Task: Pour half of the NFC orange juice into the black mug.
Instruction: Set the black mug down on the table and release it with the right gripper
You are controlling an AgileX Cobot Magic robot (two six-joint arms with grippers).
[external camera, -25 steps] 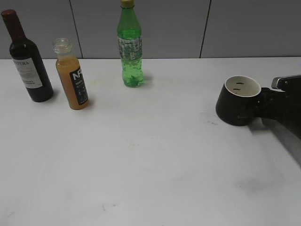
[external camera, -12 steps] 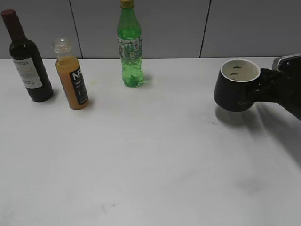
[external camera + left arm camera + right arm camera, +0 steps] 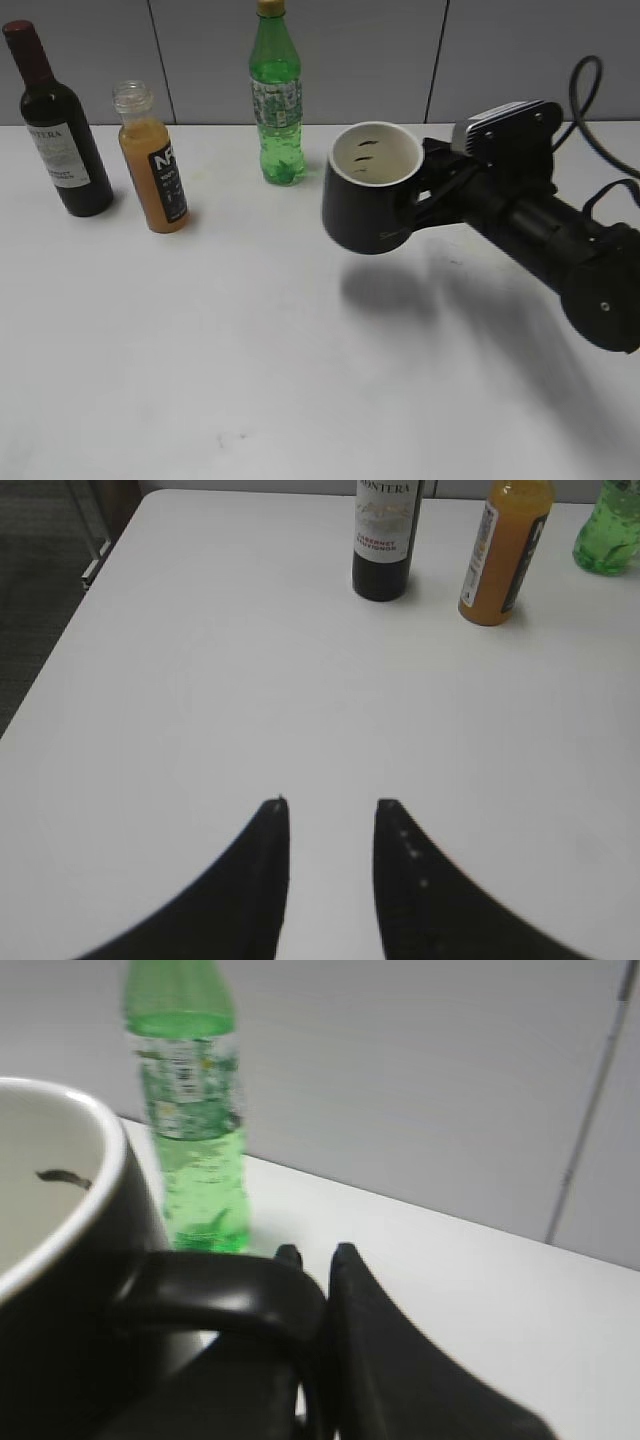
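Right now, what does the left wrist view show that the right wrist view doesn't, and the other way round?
Only the left wrist view shows the left gripper, open and empty above bare table, plus the wine bottle and the NFC orange juice standing beside it. Only the right wrist view shows the black mug close up, the right gripper shut on its handle, white inside visible, and the grey wall. Both share the green soda bottle and the white tabletop.
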